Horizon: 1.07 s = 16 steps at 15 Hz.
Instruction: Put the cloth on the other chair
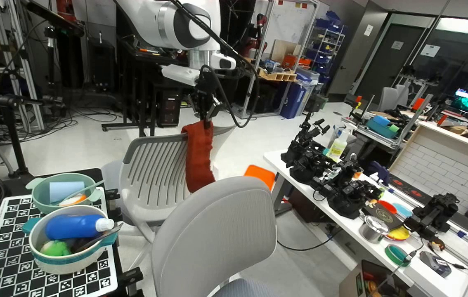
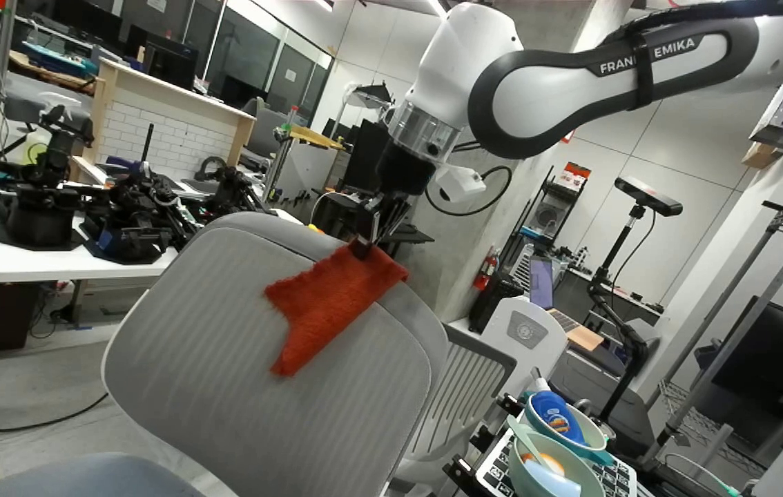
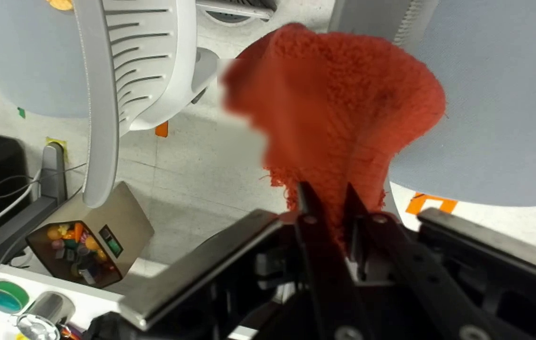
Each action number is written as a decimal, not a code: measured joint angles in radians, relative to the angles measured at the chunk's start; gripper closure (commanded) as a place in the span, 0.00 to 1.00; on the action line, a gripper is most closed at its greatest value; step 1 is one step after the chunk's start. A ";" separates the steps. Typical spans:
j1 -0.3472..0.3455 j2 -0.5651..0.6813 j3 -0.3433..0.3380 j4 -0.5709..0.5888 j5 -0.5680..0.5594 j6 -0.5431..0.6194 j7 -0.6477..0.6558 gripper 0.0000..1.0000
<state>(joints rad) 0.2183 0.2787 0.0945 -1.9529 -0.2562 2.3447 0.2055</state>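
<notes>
Okay so the orange-red cloth [image 1: 199, 161] is slung over the top edge of a grey chair [image 2: 226, 345], roughly mid-edge, and the tail on the slatted side looks longer than the one on the padded side. The hand [image 3: 327, 190] has its tips pinched in tight on a fold of it, right up by that edge. Reads like the pick-up step to me. I'd lift straight up, slowly, until both tails are past the top edge, because pulling sideways could drag fabric along the backrest or tug the chair. It's only one fold, so expect the rest to swing; let it settle before crossing. The other chair [image 1: 217, 231] stands back to back with this one, with a strip of floor [image 3: 192, 179] between, so it's a short trip, but stay high or the tail could snag its top edge. Aim for the middle of that edge, not a corner. Bowls [image 1: 67, 264] sit off one side and a white table [image 2: 53, 261] off the opposite side, so don't swing wide.
</notes>
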 measured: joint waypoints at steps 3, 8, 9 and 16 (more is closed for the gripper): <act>0.013 -0.060 0.010 -0.002 -0.018 -0.023 0.001 0.96; 0.028 -0.200 0.045 -0.004 -0.018 -0.084 0.001 0.96; 0.028 -0.218 0.047 -0.004 -0.018 -0.090 0.001 0.96; -0.016 -0.320 0.043 -0.003 -0.015 -0.178 -0.005 0.96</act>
<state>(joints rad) 0.2022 -0.0415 0.1374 -1.9559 -0.2708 2.1667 0.2003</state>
